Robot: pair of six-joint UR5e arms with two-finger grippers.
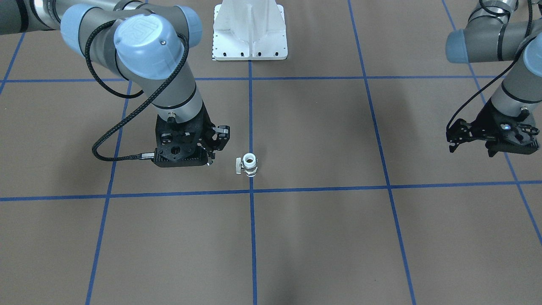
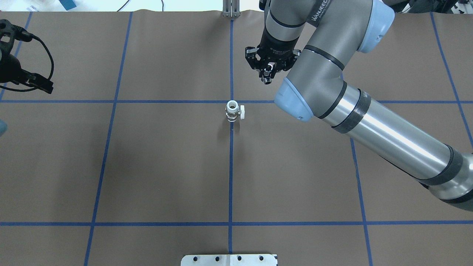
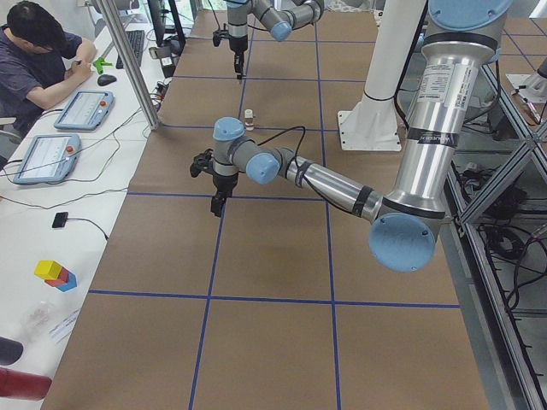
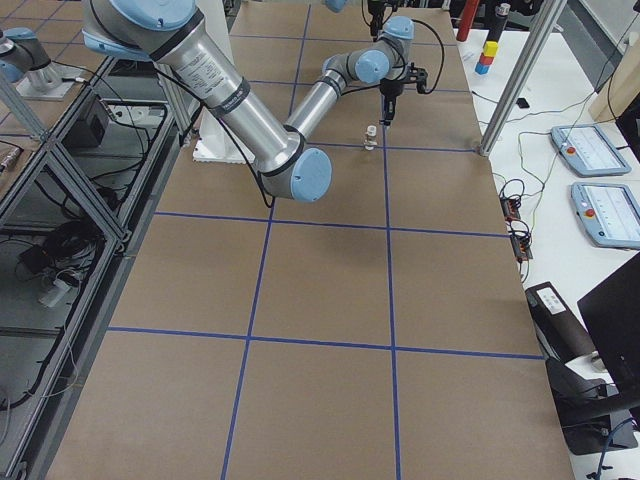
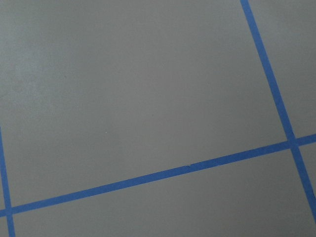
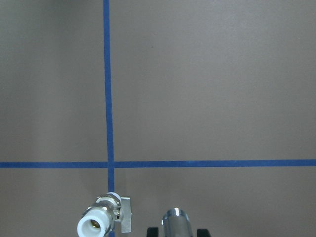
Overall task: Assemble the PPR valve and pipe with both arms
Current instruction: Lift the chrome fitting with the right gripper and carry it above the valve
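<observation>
Overhead exterior shows you the PPR valve (image 2: 232, 111) standing upright on the table (image 2: 166, 166). Its white ring end faces up, it sits on the centre blue tape line (image 2: 230, 177), and its small handle points right. Your right gripper (image 2: 266, 77) hovers farther off and slightly right of the valve, not touching it, with its fingers clamped on the pipe (image 6: 175, 221). Your left gripper (image 1: 454, 139) hangs well apart at the left edge over bare table. Its fingers are parted.
</observation>
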